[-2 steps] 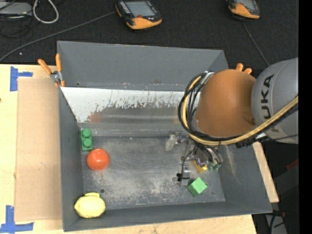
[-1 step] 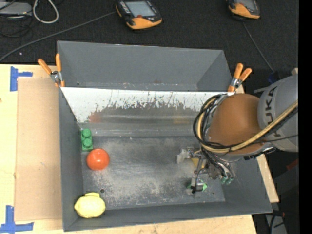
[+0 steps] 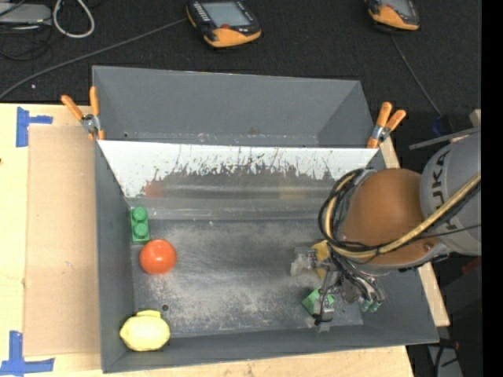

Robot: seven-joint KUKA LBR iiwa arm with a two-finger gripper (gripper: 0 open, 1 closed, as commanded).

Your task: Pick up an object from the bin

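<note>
Three loose things down the left side of the grey bin (image 3: 236,116): a green studded block (image 3: 140,225) close against the left wall, a round orange-red ball (image 3: 158,257) just beside it toward the front, and a lumpy yellow thing (image 3: 145,331) (lemon-like, though too vague in outline to name for sure) in the near left corner. Bare, scuffed floor across the middle. Further right, a small bright green piece (image 3: 312,300) low on the floor near the front wall, well apart from the other three: angular, blocky, partly covered. Right against it, the gripper (image 3: 326,309), down in the bin's near right part, under the orange-brown wrist cover (image 3: 385,210) and a loop of black and yellow cables (image 3: 334,210). Touching the green piece or only beside it: cannot tell. Wide, narrow or closed on something: cannot tell either.
</note>
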